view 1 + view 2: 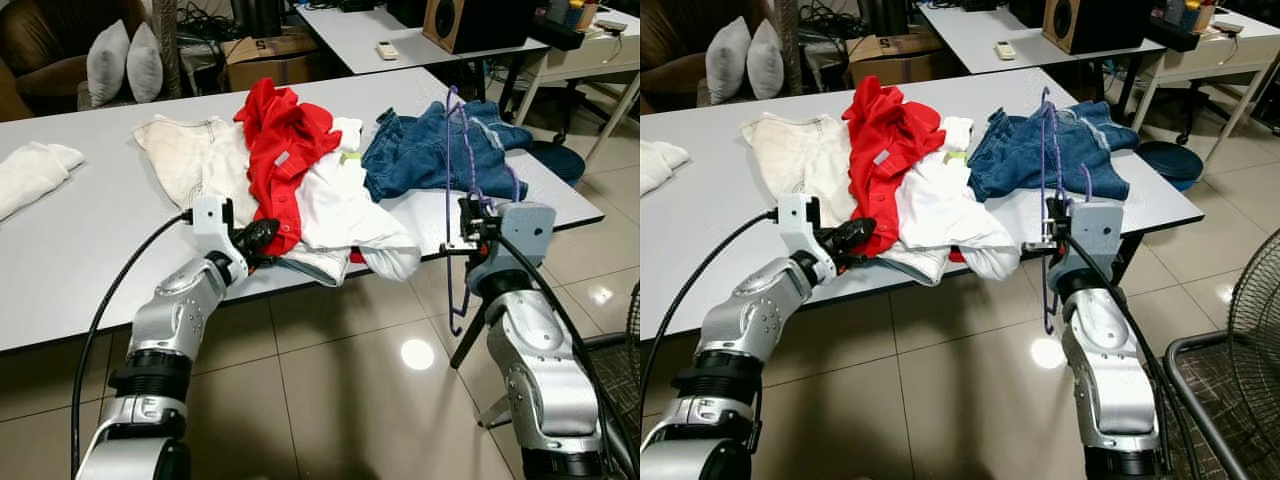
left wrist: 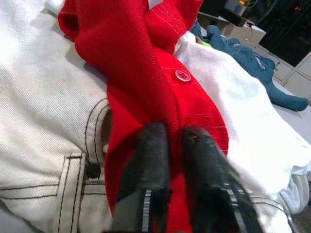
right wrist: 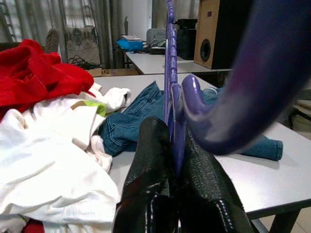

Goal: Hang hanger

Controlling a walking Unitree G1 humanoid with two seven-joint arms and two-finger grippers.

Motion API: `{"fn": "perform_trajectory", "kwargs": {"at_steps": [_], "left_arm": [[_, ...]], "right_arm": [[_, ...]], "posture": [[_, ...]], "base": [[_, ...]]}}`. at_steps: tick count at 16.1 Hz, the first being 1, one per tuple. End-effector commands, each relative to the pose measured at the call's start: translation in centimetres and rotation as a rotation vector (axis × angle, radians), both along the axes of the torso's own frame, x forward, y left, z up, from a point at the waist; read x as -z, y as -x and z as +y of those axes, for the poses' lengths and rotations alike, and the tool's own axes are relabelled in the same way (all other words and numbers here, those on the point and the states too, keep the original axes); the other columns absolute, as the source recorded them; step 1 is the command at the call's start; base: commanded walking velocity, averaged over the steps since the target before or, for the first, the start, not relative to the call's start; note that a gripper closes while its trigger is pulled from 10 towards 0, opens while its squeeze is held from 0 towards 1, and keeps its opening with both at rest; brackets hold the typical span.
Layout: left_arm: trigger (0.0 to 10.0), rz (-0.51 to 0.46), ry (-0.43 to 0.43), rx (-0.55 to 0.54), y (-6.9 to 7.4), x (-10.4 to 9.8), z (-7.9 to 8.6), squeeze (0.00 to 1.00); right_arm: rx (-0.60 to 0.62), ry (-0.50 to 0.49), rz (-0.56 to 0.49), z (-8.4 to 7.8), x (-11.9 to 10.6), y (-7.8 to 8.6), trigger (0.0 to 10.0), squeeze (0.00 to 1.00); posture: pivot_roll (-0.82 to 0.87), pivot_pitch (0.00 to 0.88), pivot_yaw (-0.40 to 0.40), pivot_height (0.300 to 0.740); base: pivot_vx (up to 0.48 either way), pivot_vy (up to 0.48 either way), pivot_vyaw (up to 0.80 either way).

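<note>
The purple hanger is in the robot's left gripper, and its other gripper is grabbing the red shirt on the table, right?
Not quite. The purple hanger is pinched in the right gripper, as the right wrist view shows. It is the left gripper that is grabbing the red shirt on the table.

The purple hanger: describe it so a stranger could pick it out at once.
Start at the long white table with its heap of clothes, then go to the near edge by the blue denim jeans. There the right claw is shut on a thin purple plastic hanger, held upright. It is the one hard, wiry thing there; everything beside it is soft cloth.
</note>
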State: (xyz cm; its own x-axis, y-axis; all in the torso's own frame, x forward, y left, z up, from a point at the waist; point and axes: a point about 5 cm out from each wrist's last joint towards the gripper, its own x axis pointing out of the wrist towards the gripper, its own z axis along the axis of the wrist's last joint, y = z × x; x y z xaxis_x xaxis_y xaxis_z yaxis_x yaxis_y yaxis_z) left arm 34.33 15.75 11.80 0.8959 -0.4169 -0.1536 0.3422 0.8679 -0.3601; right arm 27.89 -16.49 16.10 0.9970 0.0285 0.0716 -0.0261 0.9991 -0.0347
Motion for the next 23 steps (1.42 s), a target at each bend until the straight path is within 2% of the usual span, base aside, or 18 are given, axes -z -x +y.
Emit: {"fn": "perform_trajectory", "kwargs": {"at_steps": [1,5,8,9,10,11,12,13,15,16,18,19,20,21,22,23], "left_arm": [[0.0,-0.021,-0.022,-0.020,-0.4,-0.4,0.2,0.00],[0.0,-0.024,-0.027,-0.036,-0.6,-0.5,0.4,0.00],[0.0,-0.086,-0.075,-0.071,-1.1,-1.3,0.8,0.00],[0.0,-0.183,-0.199,-0.081,-2.2,-3.2,1.9,0.00],[0.0,-0.209,-0.226,-0.089,-2.6,-3.9,2.3,0.00],[0.0,-0.341,-0.276,-0.133,-3.7,-7.4,3.6,0.00],[0.0,-0.407,-0.307,-0.145,-4.1,-9.0,4.1,0.00],[0.0,-0.644,-0.386,-0.132,-4.6,-15.2,4.9,0.00],[0.0,-0.821,-0.493,-0.063,-4.3,-19.2,4.8,0.00],[0.0,-0.952,-0.500,0.034,-3.4,-21.6,4.1,0.00],[0.0,-1.017,-0.534,0.137,-2.7,-22.2,3.4,0.00],[0.0,-1.021,-0.559,0.228,-2.3,-21.4,3.0,0.00],[0.0,-0.944,-0.598,0.408,-1.9,-18.8,2.3,0.00],[0.0,-0.808,-0.635,0.572,-1.3,-15.3,2.1,0.00],[0.0,-0.627,-0.664,0.686,-0.5,-11.3,2.5,0.00],[0.0,-0.546,-0.704,0.741,0.1,-9.3,2.9,0.00]], "right_arm": [[-0.021,0.010,-0.008,0.3,-0.2,0.0,10.0,0.00],[-0.028,0.013,-0.002,0.5,-0.1,-0.1,10.0,0.00],[-0.030,0.018,-0.002,0.5,-0.1,-0.1,10.0,0.00],[-0.028,0.020,-0.006,0.4,-0.2,-0.2,10.0,0.00],[-0.028,0.020,-0.007,0.4,-0.2,-0.3,10.0,0.00],[-0.030,0.020,-0.010,0.4,-0.3,-0.4,10.0,0.00],[-0.031,0.021,-0.010,0.5,-0.3,-0.4,10.0,0.00],[-0.035,0.021,-0.012,0.6,-0.3,-0.5,10.0,0.00],[-0.036,0.020,-0.013,0.7,-0.2,-0.5,10.0,0.00],[-0.032,0.016,-0.016,0.7,-0.2,-0.4,10.0,0.00],[-0.026,0.013,-0.016,0.7,-0.1,-0.2,10.0,0.00],[-0.024,0.012,-0.015,0.7,0.0,-0.1,10.0,0.00],[-0.024,0.011,-0.013,0.7,0.1,0.0,10.0,0.00],[-0.024,0.011,-0.012,0.7,0.1,0.0,10.0,0.00],[-0.023,0.010,-0.012,0.7,0.1,0.0,10.0,0.00],[-0.023,0.010,-0.011,0.7,0.2,0.1,10.0,0.00]], "posture": [[-0.21,0.000,0.072,0.740],[-0.21,0.000,0.067,0.740],[-0.21,0.000,0.063,0.740],[-0.21,0.000,0.058,0.740],[-0.21,0.000,0.058,0.740],[-0.20,0.000,0.050,0.740],[-0.20,0.000,0.049,0.740],[-0.19,0.000,0.046,0.740],[-0.19,0.000,0.052,0.740],[-0.19,0.000,0.059,0.740],[-0.19,0.000,0.059,0.740],[-0.19,0.000,0.061,0.740],[-0.19,0.000,0.063,0.740],[-0.20,0.000,0.065,0.740],[-0.19,0.000,0.064,0.740],[-0.19,0.000,0.062,0.740]], "base": [[0.000,0.000,0.00],[0.000,0.000,0.00],[0.000,0.000,0.00],[0.000,0.000,0.00],[0.000,0.000,0.00],[0.000,0.000,0.00],[0.000,0.000,0.00],[0.000,0.000,0.00],[0.000,0.000,0.00],[0.000,0.000,0.00],[0.000,0.000,0.00],[0.000,0.000,0.00],[0.000,0.000,0.00],[0.000,0.000,0.00],[0.000,0.000,0.00],[0.000,0.000,0.00]]}}
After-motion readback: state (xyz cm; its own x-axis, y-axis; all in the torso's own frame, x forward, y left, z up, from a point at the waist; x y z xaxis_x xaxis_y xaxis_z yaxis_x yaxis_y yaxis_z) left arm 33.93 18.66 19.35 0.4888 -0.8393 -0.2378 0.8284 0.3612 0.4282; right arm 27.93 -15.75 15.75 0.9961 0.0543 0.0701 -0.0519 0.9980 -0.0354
